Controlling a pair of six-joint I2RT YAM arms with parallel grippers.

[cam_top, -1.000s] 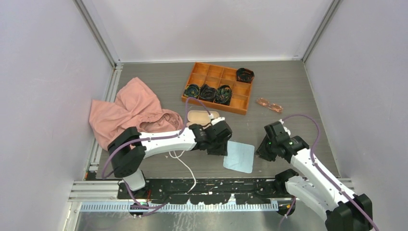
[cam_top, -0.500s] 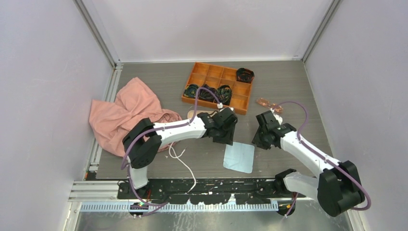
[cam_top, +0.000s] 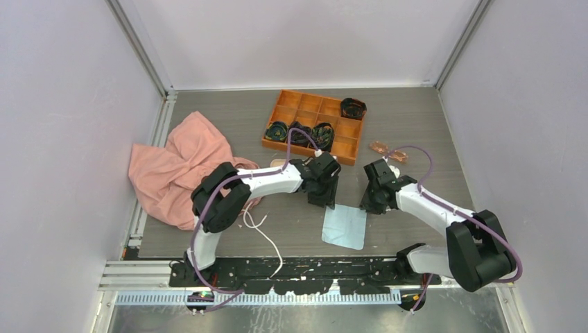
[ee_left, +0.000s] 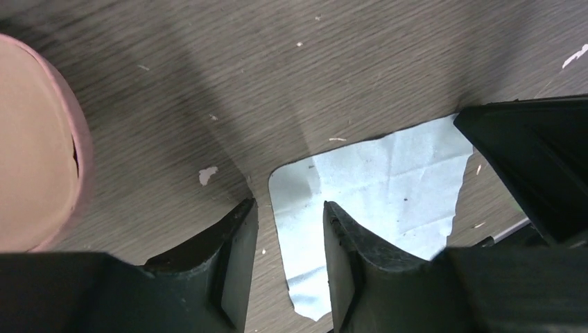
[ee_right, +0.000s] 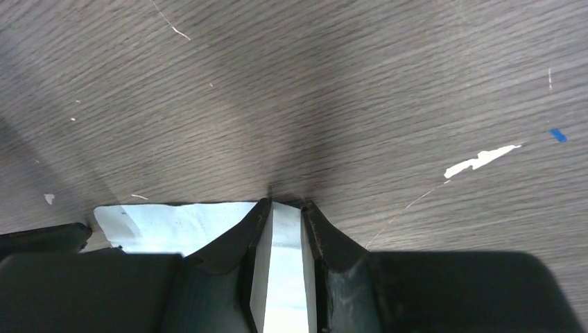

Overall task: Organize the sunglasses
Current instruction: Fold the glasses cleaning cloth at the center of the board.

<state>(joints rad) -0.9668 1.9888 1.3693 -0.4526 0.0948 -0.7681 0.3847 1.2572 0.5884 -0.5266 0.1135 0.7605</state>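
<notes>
Grey table (cam_top: 416,118): the sunglasses (cam_top: 387,150) lie far right, just beside the orange tray (cam_top: 303,105), with open wood around them. The left gripper (ee_left: 288,208) stands half-open astride the blue cloth (cam_top: 344,227)'s far-left corner. The right gripper (ee_right: 286,205) is narrow over its far edge, grip unclear.

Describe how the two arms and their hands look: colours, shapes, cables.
Both are built alike: the left arm and right arm have white tubular links joined by chunky black joint housings. A thin purple cable loops loosely along each. The left hand and right hand are matte black, each with two wedge-shaped fingers tapering to blunt tips. No markings show.
</notes>
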